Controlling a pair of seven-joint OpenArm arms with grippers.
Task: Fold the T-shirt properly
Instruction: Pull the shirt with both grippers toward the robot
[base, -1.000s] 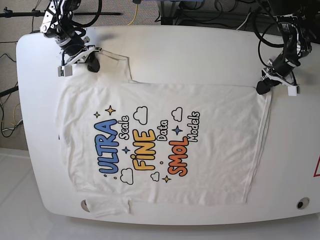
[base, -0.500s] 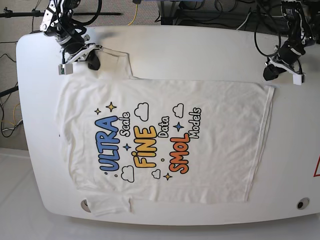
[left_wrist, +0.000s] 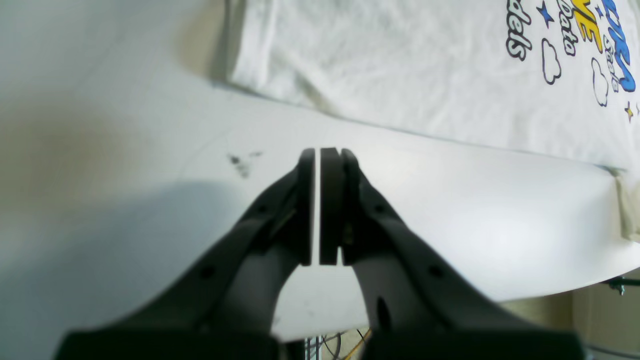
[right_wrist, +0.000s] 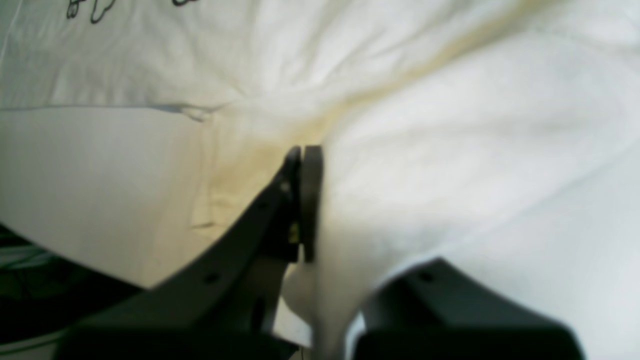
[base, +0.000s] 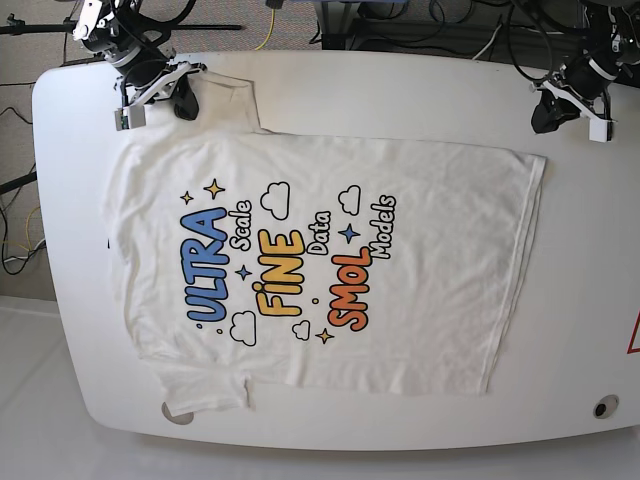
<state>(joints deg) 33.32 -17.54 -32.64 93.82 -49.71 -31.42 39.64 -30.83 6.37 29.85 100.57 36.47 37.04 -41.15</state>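
Left gripper (base: 545, 112) has let the hem go and lifted clear, shut and empty; our right gripper (base: 183, 103) still pinches the T-shirt (base: 330, 265), spread flat on the bench (base: 400, 85), unfolded.

right gripper (right_wrist: 312, 200) pinched tight on white T-shirt (right_wrist: 450, 150) fabric at frame centre; cloth drapes over the right finger. Print outlines in the upper left corner, blurry.
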